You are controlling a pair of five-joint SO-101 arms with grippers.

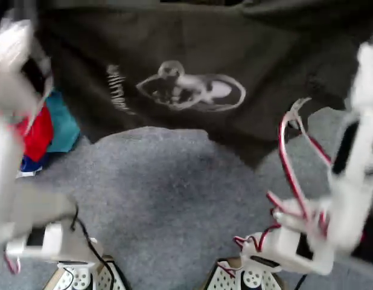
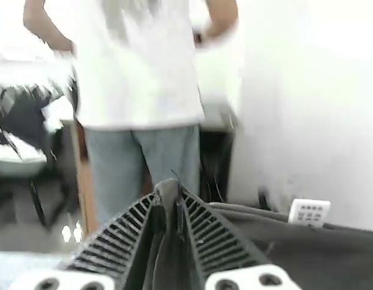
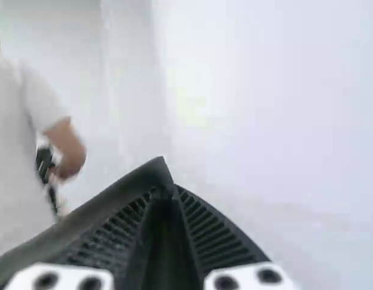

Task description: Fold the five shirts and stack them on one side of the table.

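Dark olive fabric, the shirt (image 1: 192, 54) with a pale print (image 1: 192, 89) on its chest, is held up by both arms over the far half of the grey bench (image 1: 168, 193). Its lower edge curves over the middle of the bench. We cannot tell how much of the cloth rests on the bench surface and how much hangs free.

On the left-arm side of the bench we see a small heap of coloured cloth (image 1: 44, 130) in red, teal and blue. It lies just beside the lower corner of the shirt, partly behind the left arm (image 1: 8, 151). The right arm (image 1: 349, 199) stands at the opposite side of the bench, with its red cables looping in front of the shirt's edge.

In the left wrist view, the left tool (image 2: 168, 190) is clenched on the shirt (image 2: 307, 248). A fold of dark cloth is pinched between the ribbed fingers (image 2: 210, 235), and from there the cloth runs off to the right above the bench.

In the right wrist view, the right tool (image 3: 161, 181) is likewise clamped on the shirt (image 3: 84, 217). The cloth fills the narrow slot between the fingers and rises to a peak at their tips.
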